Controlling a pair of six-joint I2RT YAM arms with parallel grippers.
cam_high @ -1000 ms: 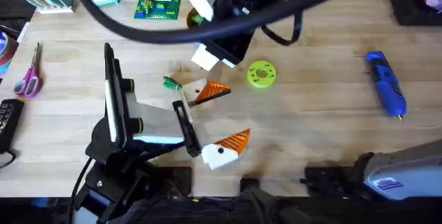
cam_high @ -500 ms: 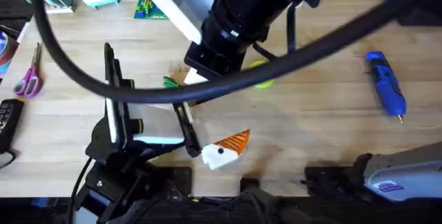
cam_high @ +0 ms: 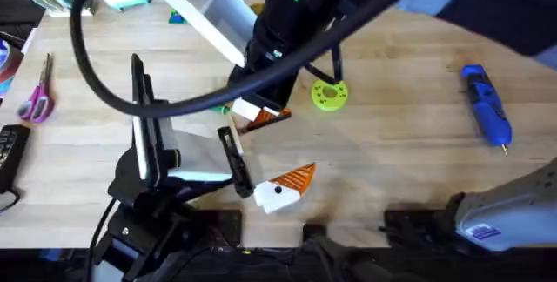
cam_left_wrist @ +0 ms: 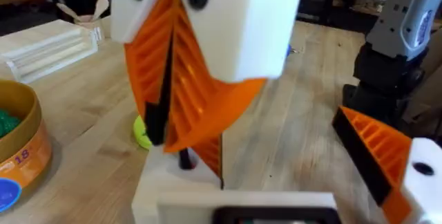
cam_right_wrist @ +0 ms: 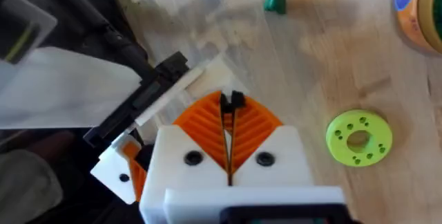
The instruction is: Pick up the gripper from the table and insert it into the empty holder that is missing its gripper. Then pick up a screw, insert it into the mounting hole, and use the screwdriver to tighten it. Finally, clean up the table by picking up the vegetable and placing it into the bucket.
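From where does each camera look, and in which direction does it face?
Overhead: above the arms' bases, looking down and forward at the table; both arms show.
Left wrist: on the left arm, facing the right gripper; own orange fingertip shows.
Right wrist: on the right arm, looking down at the table; own shut pads show.
Shared: overhead and right wrist show the lime disc.
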